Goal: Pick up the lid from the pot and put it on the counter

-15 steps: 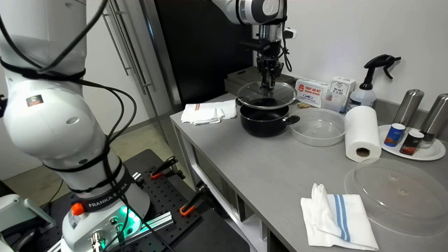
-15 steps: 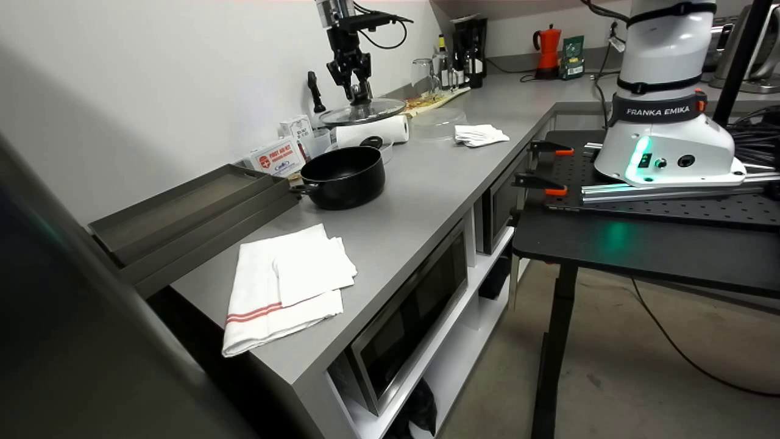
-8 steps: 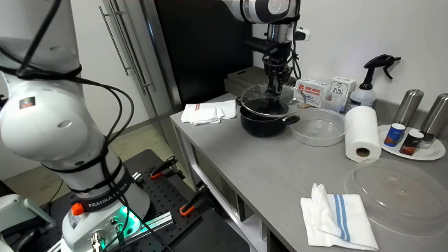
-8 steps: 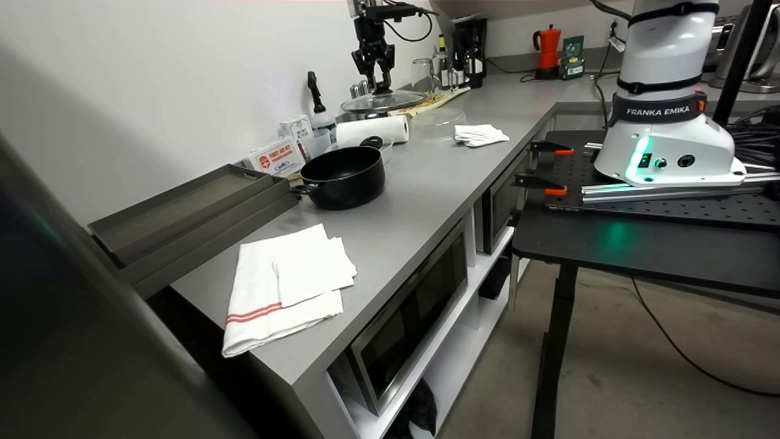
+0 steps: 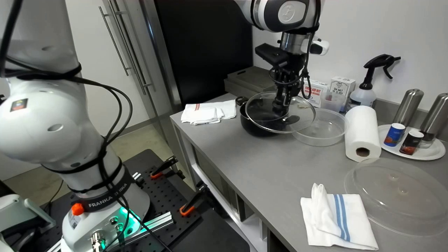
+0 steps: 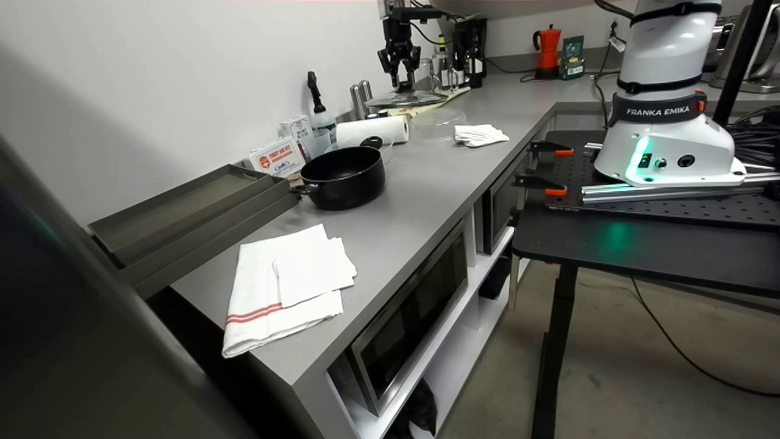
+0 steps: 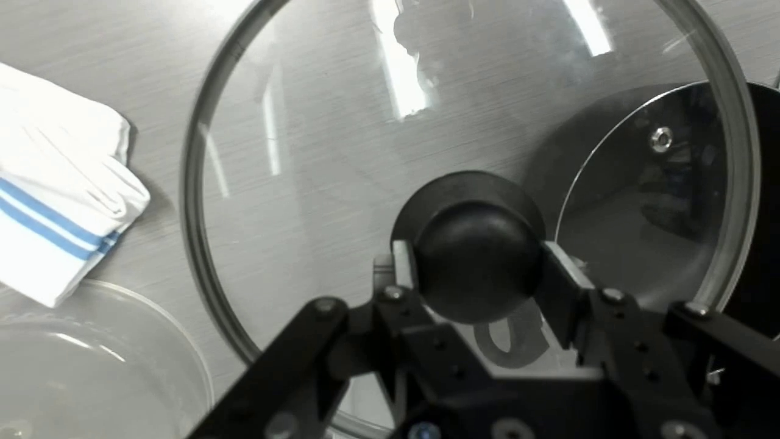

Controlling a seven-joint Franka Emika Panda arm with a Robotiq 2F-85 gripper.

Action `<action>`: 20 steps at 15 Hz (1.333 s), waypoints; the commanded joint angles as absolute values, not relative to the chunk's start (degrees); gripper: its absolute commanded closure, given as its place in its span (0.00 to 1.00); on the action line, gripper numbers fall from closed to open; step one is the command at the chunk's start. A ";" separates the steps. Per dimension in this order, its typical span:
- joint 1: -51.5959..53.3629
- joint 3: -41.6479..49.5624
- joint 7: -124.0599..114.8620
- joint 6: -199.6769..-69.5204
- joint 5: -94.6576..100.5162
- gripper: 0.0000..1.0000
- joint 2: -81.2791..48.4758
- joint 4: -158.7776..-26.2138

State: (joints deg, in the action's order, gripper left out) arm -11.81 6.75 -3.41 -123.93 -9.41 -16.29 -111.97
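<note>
The glass lid with its black knob hangs from my gripper, roughly level, in the air. My gripper's fingers are on both sides of the knob, as the wrist view shows. The black pot stands uncovered on the grey counter. In an exterior view the lid hangs beyond the pot and higher than it. In the wrist view the lid overlaps only part of the pot, at the right.
A clear round dish and a paper towel roll stand beside the pot. A larger clear cover and a blue-striped towel lie nearer that camera. A red-striped towel and grey trays are at the counter's end.
My gripper has carried the lid sideways from above the pot toward the clear dish and paper towel roll. The pot and the counter items have not moved.
</note>
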 commanded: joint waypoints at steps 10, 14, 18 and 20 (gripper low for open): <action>-13.85 9.98 -3.92 -127.22 -10.80 0.75 -17.27 -115.66; -14.33 10.74 -4.65 -127.96 -10.92 0.75 -20.49 -114.51; -14.75 11.36 -6.43 -129.87 -10.52 0.75 -24.16 -113.51; -14.81 11.66 -7.44 -131.11 -10.27 0.75 -25.97 -112.97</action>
